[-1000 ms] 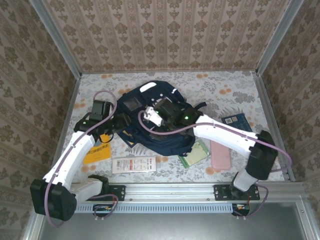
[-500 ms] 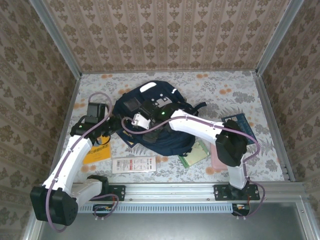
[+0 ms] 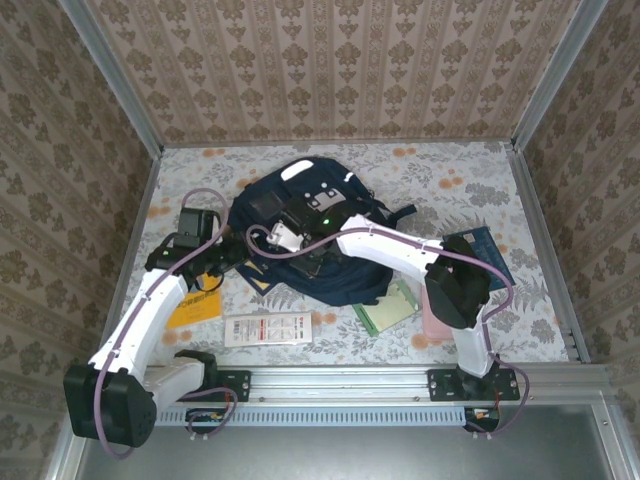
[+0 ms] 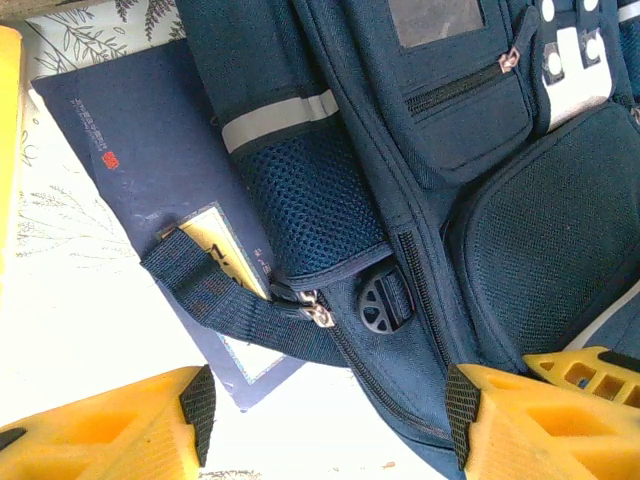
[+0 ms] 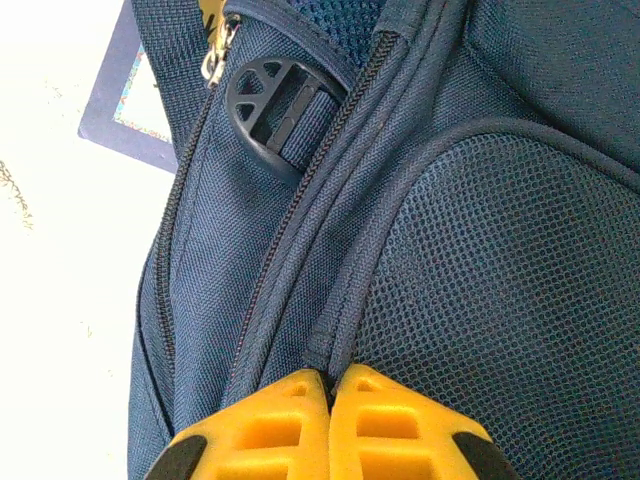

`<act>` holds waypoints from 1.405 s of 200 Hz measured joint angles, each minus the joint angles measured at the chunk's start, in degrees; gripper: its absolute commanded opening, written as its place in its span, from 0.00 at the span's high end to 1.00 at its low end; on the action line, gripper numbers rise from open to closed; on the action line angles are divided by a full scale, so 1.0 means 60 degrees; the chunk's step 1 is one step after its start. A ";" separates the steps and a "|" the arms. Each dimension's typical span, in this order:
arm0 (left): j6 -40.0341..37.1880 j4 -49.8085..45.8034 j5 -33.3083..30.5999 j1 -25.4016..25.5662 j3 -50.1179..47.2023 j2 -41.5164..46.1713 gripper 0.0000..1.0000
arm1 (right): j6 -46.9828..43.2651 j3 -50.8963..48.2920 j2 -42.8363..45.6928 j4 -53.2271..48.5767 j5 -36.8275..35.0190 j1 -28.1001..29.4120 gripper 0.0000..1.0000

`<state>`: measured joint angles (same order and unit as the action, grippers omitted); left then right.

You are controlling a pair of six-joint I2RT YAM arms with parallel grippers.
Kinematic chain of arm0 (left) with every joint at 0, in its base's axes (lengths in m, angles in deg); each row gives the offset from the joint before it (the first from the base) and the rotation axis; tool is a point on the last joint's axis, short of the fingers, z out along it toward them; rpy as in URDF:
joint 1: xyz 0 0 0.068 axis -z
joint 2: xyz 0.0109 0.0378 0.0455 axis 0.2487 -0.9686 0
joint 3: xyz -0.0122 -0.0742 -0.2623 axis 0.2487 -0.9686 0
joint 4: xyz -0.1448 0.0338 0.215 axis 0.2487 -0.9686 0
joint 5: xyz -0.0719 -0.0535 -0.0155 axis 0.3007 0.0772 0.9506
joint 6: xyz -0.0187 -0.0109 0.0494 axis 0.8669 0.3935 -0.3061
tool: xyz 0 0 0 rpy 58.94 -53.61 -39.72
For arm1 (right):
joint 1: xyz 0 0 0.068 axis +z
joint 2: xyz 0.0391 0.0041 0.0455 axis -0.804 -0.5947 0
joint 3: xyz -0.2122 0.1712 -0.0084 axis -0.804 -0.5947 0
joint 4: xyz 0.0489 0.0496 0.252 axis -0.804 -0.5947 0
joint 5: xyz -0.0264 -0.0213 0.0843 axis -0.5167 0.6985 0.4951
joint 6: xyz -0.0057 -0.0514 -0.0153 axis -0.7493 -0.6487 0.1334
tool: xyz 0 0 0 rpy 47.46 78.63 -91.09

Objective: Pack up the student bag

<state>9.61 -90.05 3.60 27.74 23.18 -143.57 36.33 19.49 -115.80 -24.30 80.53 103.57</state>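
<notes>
1. Right gripper [image 5: 328, 388]: fully closed. The yellow fingertips are pressed together on a piped seam of the student bag [image 3: 345, 285], between a zip line and a mesh panel. Whether any fabric is caught between them cannot be told.
2. Left gripper [image 4: 328, 410]: jaws wide apart, holding nothing, over the bag's near-left edge. One finger is above the pale desk [image 3: 450, 180] and the other above navy fabric.
3. Student bag: navy, lying flat at mid-desk, slightly left of centre, with its front face up. The long axis runs diagonally from far left to near right. White stripes and a grey patch sit at the far end, the clear pocket window lies toward the left, and dark straps trail off the right side. Which end is the top cannot be told.
4. Black buckle [image 4: 385, 300]: on a short strap at the bag's near-left side, beside a metal zip pull [image 4: 320, 317].
5. Navy booklet [image 4: 130, 130]: flat on the desk, partly under the bag's left edge.
6. Yellow booklet [image 3: 195, 305]: near left, beside the left arm.
7. White packet [image 3: 267, 328]: near edge, just short of the bag.
8. Green notebook [image 3: 385, 308]: touching the bag's near-right corner.
9. Pink case [image 3: 438, 312]: near right, partly behind the right arm.
10. Blue book [image 3: 478, 250]: right side, apart from the bag.
</notes>
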 measured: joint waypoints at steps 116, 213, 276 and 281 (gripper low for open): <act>-0.0907 0.0933 0.0820 0.1220 -0.0106 -0.1275 0.36 | 0.2208 0.0018 0.1497 0.0484 0.4084 -0.2269 1.00; -0.1577 0.0736 0.0277 0.1475 0.0280 -0.0466 0.36 | 0.1592 0.0175 0.1927 0.0189 0.3246 -0.1963 0.59; -0.1468 0.0189 0.0102 -0.0350 -0.0018 0.1100 0.36 | 0.0514 -0.0055 0.1315 -0.0248 0.0295 -0.0259 0.49; -0.1468 0.0193 0.0138 -0.0401 -0.0033 0.1100 0.36 | 0.0484 -0.0055 0.1191 -0.0262 0.0120 -0.0160 0.49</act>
<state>0.80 -88.90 4.43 25.34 22.98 -136.97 39.24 19.16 -108.66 -25.87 81.25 102.61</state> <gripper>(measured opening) 0.642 0.512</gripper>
